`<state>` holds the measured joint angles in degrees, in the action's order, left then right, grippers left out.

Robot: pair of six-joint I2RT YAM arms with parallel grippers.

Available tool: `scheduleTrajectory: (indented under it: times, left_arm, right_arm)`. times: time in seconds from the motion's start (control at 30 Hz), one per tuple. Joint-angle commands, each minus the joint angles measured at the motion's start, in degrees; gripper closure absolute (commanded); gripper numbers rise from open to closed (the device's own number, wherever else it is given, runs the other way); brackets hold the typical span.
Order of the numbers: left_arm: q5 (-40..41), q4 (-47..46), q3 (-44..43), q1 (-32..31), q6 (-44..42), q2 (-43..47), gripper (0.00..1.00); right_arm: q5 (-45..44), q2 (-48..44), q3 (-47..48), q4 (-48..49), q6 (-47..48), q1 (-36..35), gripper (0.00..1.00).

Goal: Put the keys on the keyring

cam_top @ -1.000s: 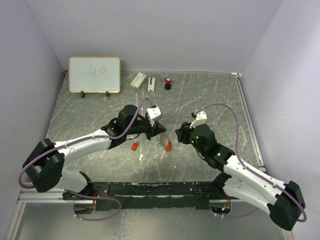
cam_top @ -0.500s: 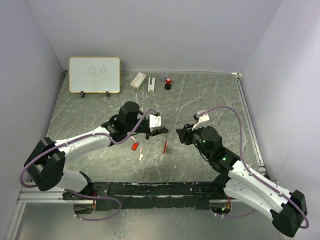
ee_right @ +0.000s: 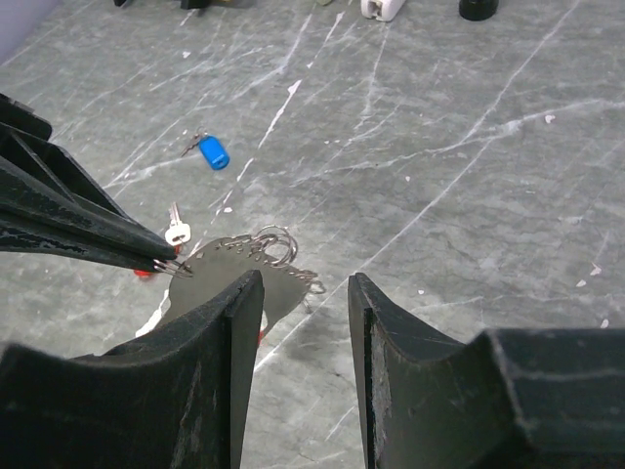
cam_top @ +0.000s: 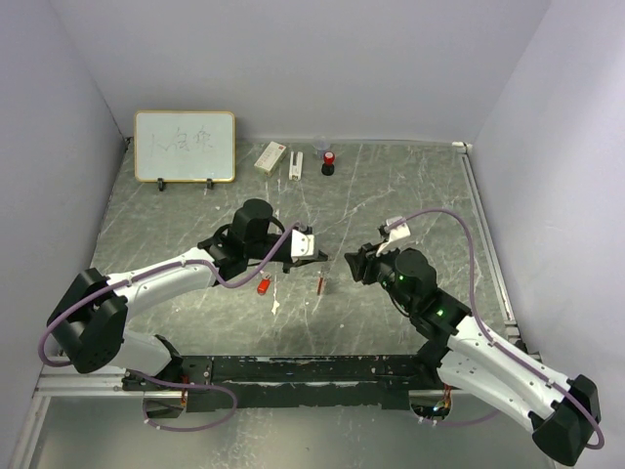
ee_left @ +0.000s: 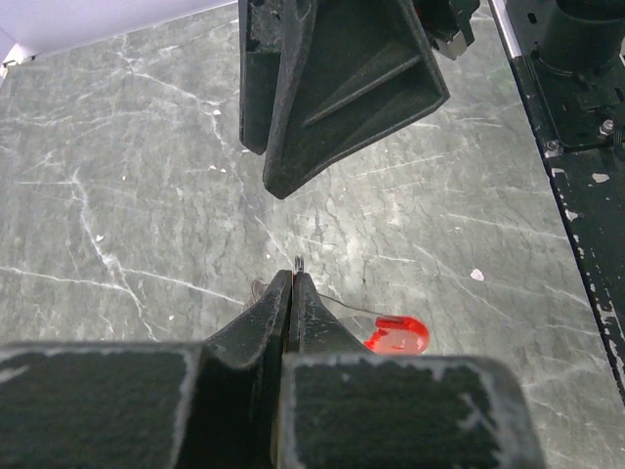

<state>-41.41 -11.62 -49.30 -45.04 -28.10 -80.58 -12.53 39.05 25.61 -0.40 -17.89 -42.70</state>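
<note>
On my left wrist feed, the left end effector (ee_left: 295, 277) is pinched fully together, with a sliver of metal from the keyring (ee_right: 256, 256) caught at its tips. Just beside those tips, to their right in that view, the keyring's red end hangs in the air. The right end effector (ee_right: 303, 293) faces the left one, jaws spread and nothing between them. The keyring's grey strip and rings sit just ahead of its left finger. Farther out, beyond the left tips, lies the blue key (ee_right: 212, 152).
</note>
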Motion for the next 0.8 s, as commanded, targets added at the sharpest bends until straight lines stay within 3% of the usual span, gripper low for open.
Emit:
scheduleTrajectory:
  times: [0.0, 0.33, 0.57, 0.77]
  left_arm:
    - [-2.0, 1.0, -1.8, 0.4, -1.2, 1.1, 0.93]
    - [-0.3, 5.1, -5.1, 0.4, 2.6, -0.3, 0.93]
    - [1.5, 5.4, -5.0, 0.4, 4.7, 0.4, 0.93]
    - [11.7, 1.8, -3.0, 1.8, 10.4, 2.9, 0.93]
  right_arm:
    - [3.2, -0.5, -0.7, 1.0, 1.8, 0.2, 0.6]
    - [9.5, 2.3, 0.5, 1.7, 4.7, 0.2, 0.6]
    - [8.8, 2.4, 0.9, 1.4, 4.6, 0.2, 0.6]
    - [6.0, 3.0, 1.8, 0.4, 3.7, 0.2, 0.6]
